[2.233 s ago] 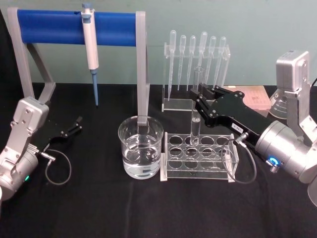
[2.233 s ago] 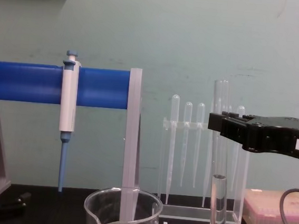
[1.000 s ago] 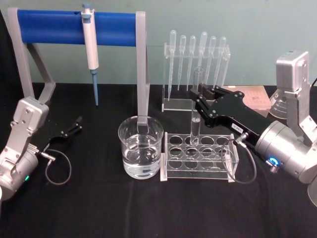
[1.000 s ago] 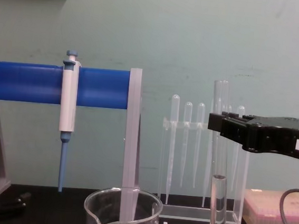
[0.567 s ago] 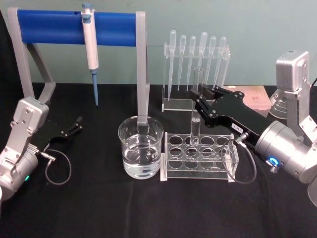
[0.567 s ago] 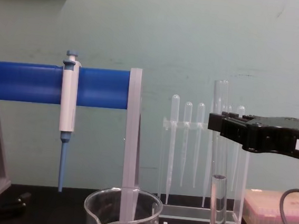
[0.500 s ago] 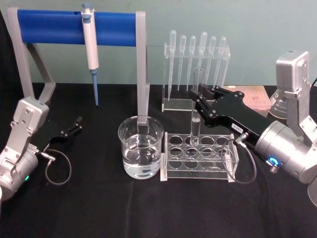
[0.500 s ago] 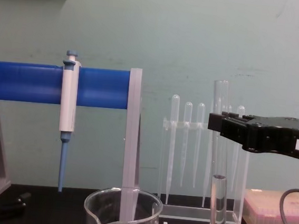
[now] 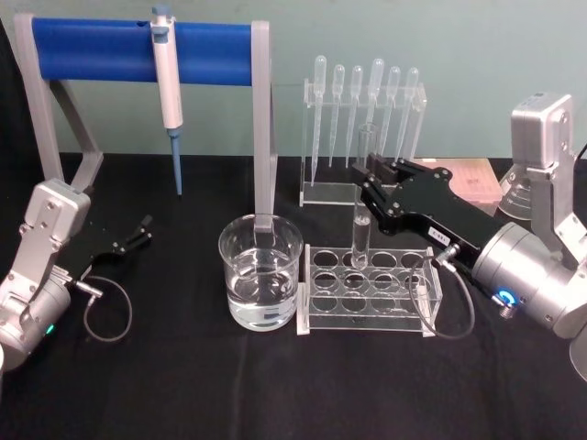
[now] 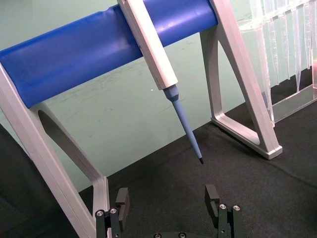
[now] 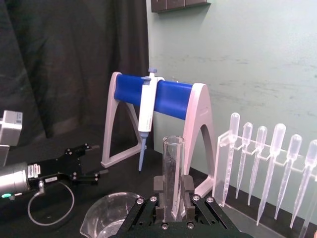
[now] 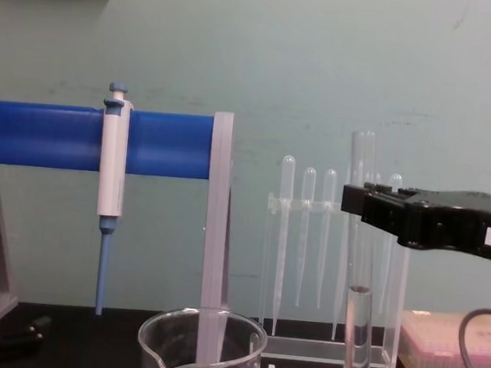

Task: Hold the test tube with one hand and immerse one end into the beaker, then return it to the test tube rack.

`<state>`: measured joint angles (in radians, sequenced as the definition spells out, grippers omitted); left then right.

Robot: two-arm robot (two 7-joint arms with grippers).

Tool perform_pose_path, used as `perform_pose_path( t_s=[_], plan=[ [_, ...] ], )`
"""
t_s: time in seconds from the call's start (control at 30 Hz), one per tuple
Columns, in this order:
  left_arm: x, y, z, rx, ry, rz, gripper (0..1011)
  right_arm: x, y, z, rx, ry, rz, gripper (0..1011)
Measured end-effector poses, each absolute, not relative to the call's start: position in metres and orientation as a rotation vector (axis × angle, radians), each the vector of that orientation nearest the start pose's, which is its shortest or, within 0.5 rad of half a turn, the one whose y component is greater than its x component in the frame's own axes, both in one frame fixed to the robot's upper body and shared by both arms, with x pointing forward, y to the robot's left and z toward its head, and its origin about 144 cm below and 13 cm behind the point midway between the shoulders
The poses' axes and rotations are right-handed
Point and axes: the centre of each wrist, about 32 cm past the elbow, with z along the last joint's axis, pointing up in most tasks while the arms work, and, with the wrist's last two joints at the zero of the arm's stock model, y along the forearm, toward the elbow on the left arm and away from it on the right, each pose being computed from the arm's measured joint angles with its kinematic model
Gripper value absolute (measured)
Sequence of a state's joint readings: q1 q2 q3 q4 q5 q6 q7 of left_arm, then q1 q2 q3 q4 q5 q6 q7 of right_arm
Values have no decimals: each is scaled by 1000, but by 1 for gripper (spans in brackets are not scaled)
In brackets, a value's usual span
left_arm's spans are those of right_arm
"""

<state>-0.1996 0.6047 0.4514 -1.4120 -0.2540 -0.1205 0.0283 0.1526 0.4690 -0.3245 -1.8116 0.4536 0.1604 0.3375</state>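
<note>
While the right tool (image 9: 367,172) pinches the tube (image 9: 360,229) upright, the tube's round end sits at the mouth of a back-row hole in the rack (image 9: 312,323).

Tube: clear glass, some liquid in its lower part, gripped on its upper half. Beaker (image 9: 260,270): part full of water, just beside the rack's left end. Left tool (image 9: 138,234): parked at the left of the worktop (image 9: 275,385), fingers spread, empty. Step, as judged: tube in passage between rack and beaker; which way cannot be told. Handling: keep the tube plumb; move straight up or down until the round end is free of the hole's rim, and only then travel sideways. Glass is slick, so pinch firmly and go slowly. Cross the beaker's rim high, then dip at the middle of the water, away from the wall.
</note>
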Motion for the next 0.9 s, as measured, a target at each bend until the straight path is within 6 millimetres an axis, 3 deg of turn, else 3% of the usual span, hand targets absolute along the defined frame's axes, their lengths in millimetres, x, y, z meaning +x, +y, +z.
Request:
perform_pose_path(
  t_s=[0.2,0.47,0.73,0.9],
  plan=[
    [489,310,1140,304,-285,1248,1000,471,-227,1256,28,-109,-818,222],
    [489,310,1140,305,-285,1248,1000,487,-193,1275,76,-157,-745,222],
    [489,310,1140,304,-285,1248,1000,505,-164,1263,97,-146,-704,222],
    [489,310,1140,304,-285,1248,1000,509,-159,1246,89,-133,-710,222]
  ],
)
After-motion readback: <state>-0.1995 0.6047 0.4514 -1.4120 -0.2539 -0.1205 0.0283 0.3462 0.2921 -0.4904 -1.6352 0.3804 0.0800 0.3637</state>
